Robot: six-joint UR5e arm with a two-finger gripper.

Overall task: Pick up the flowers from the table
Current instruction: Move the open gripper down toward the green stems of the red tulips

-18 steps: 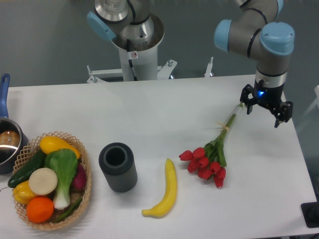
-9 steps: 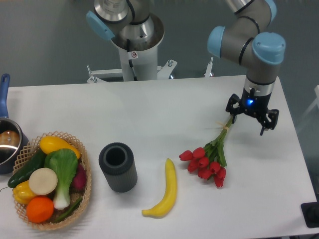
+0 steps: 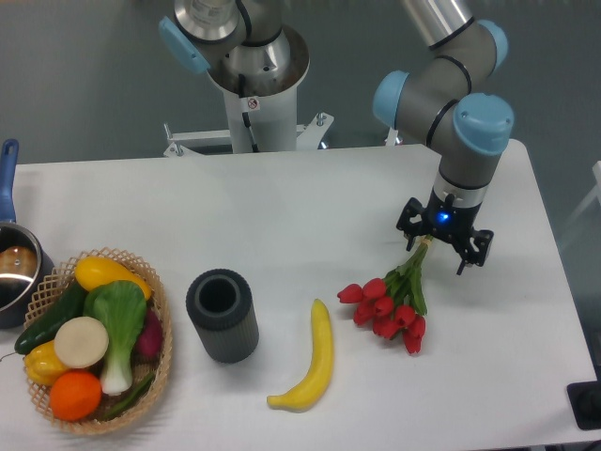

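The flowers (image 3: 389,304), a bunch of red tulips with green leaves and pale stems, lie on the white table (image 3: 310,202) right of centre, blooms toward the front. My gripper (image 3: 438,242) hangs over the stem end, open, one finger on each side of the stems. The upper part of the stems is hidden under the gripper.
A yellow banana (image 3: 313,360) lies just left of the blooms. A dark grey cylinder (image 3: 222,314) stands further left. A wicker basket (image 3: 161,352) of vegetables and a blue-handled pot (image 3: 13,268) sit at the left edge. The robot base (image 3: 252,89) stands behind the table.
The gripper has travelled left and toward the front along the stems, from their far tip to nearer the leaves. The flowers have stayed where they were.
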